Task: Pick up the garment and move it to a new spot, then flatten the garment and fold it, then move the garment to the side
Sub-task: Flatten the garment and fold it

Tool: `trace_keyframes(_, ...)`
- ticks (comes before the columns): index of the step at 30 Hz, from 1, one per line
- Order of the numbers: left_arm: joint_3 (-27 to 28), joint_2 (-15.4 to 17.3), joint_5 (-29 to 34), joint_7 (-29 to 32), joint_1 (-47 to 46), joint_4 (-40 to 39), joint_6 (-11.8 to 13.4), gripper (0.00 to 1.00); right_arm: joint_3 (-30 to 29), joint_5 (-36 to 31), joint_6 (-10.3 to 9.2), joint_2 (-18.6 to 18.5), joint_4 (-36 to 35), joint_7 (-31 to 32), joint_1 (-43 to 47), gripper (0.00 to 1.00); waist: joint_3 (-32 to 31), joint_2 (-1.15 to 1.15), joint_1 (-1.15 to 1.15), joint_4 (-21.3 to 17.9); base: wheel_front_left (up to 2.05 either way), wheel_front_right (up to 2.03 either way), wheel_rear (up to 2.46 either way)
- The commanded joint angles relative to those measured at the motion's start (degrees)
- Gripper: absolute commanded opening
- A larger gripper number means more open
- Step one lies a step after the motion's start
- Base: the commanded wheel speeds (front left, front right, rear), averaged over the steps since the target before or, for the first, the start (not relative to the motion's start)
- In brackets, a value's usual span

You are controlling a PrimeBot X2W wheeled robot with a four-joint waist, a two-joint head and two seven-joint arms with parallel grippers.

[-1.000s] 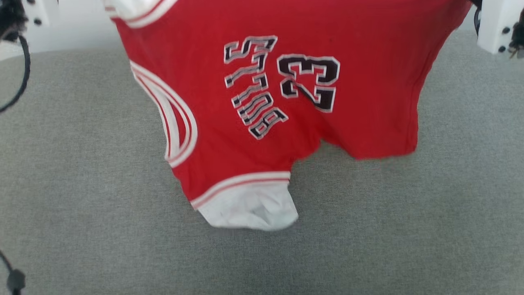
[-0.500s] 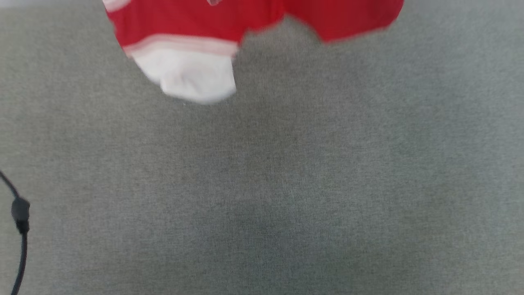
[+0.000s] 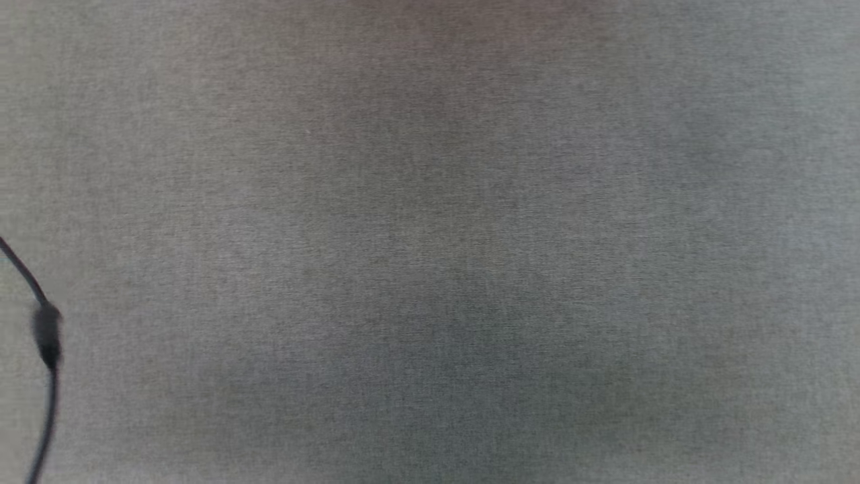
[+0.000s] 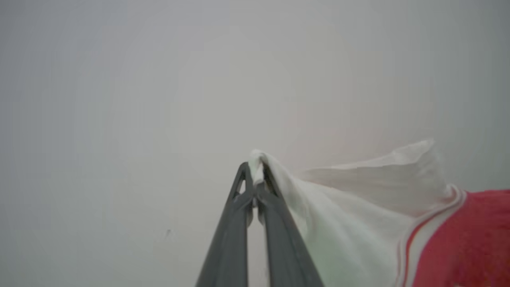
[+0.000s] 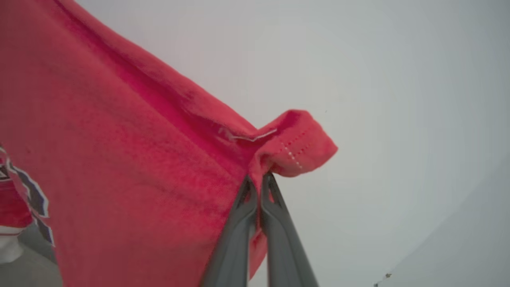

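Left claw: clenched tight on the bunched tip of a white sleeve end, its two dark fingers pressed together with the cloth pinched between them.
Right claw: clamped on a red corner of the hem, where a line of white stitching shows; the fingers meet on the fabric.
Garment: held aloft by both claws against a pale, plain backdrop, one grip on the sleeve and one on the hem.
Trim: a red-and-white stripe divides the white sleeve end from the red body.
Lettering: a sliver of black print outlined in white shows at the edge of the draped red cloth.
Below: a grey woven surface lies before the robot.
Cable: a dark cable with a thicker lump runs down the left edge of that surface.
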Motion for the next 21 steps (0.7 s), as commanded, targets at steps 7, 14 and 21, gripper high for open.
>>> trace_keyframes(7, -6.3, -1.9, -3.6, 9.7, 15.2, 6.1, -2.9, 0.0, 5.7, 4.5, -0.29, 3.6, 6.9, 3.8, 8.9, 0.0, -2.0, 0.0, 0.0, 1.7, 0.0, 0.0, 0.0)
trace_keyframes(14, -12.0, 1.8, -12.9, 26.2, 29.3, -1.2, -2.8, 0.0, 12.4, 17.1, -0.28, 3.8, 4.2, 12.8, 20.1, 0.0, -4.9, 0.0, 0.0, 2.5, 0.0, 0.0, 0.0)
trace_keyframes(21, -13.2, 6.0, -18.8, 34.6, 43.1, -10.8, -1.2, 0.0, 20.3, 33.1, -0.28, -3.6, -12.1, 25.4, 34.2, 0.0, -7.4, 0.0, 0.0, 2.7, 0.0, 0.0, 0.0)
